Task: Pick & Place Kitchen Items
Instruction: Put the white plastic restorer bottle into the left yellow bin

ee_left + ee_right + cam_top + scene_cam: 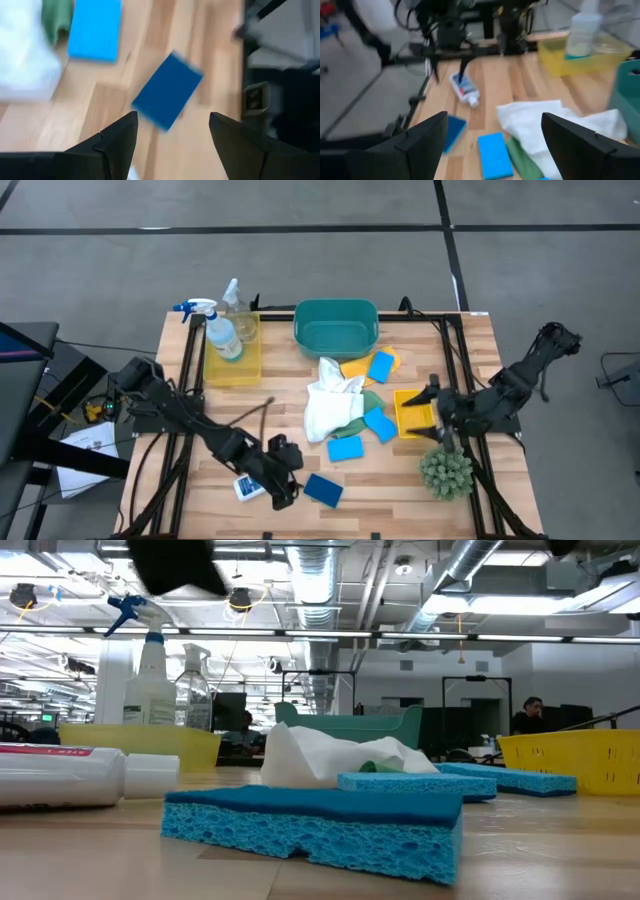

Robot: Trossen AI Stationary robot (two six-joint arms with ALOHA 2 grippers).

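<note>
Sponge, dark blue (323, 490), lies flat on the table (400, 490) near its front edge, clear of everything, with the left gripper (283, 480) hanging just beside it, fingers apart and holding nothing; the left wrist view shows that sponge (167, 91) on the wood ahead of the spread fingers (120, 137). Just on the gripper's other side lies the small white bottle (249, 488) on its side, label up. Farther in, a light-blue sponge (345, 447) sits beside the white cloth (330, 405), which is heaped at the table's middle over a green cloth (368, 402); two more light-blue sponges (380, 424) (381, 366) lie by the heap, the farther one on a yellow cloth (356, 368). Behind them stands the teal basin (336, 326). At the back left a yellow tray (232, 365) holds the spray bottle (218, 330) and a clear bottle (238, 305), both upright. The right gripper (433, 395) hovers over a second yellow tray (412, 413) on the right, its fingers wide apart and empty. In front of that tray sits the spiky green plant (446, 472).
</note>
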